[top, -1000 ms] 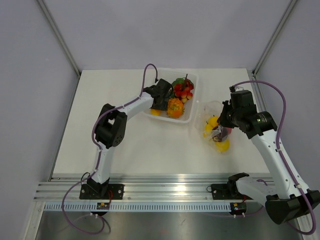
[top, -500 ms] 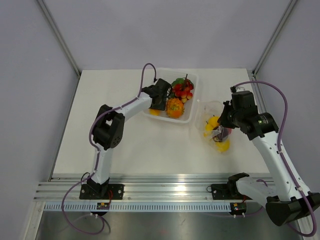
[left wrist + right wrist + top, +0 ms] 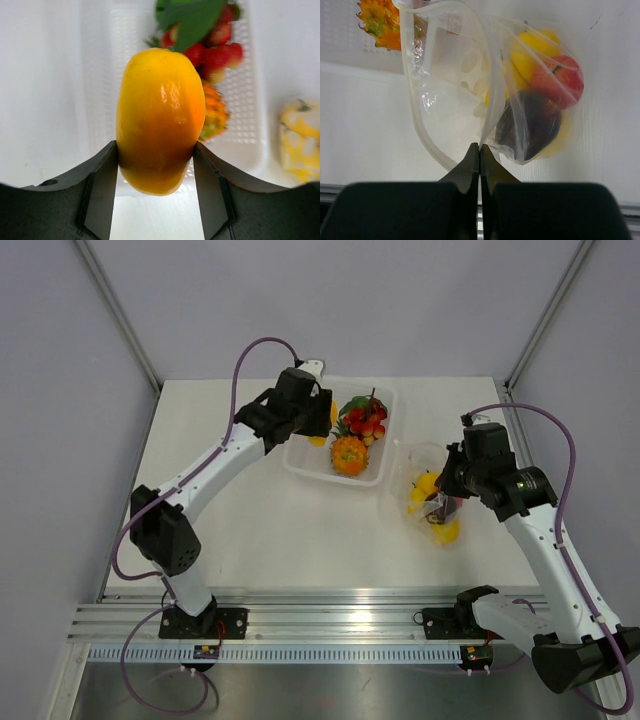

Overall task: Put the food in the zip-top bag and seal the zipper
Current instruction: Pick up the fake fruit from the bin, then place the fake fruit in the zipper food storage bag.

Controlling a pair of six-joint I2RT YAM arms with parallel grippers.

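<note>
At the left, your left arm [image 3: 215, 458] reached over the bench [image 3: 230, 530], and the left jaws were clamped across the short axis of a yellow fruit [image 3: 160, 120]. Its long axis ran along the fingers, and it hung over the left part of the tray [image 3: 372, 478]. An orange spiky fruit [image 3: 349, 454] and a red cluster [image 3: 366, 420] lay in the tray. Just right of the tray, the zip-top bag [image 3: 425, 495] lay on the bench with yellow, red and dark purple pieces inside. The right jaws were together on the zipper [image 3: 420, 130], holding the mouth open toward the tray. The mouth lay right of the left jaws, past the tray; you would probably need to feed the fruit in end first
</note>
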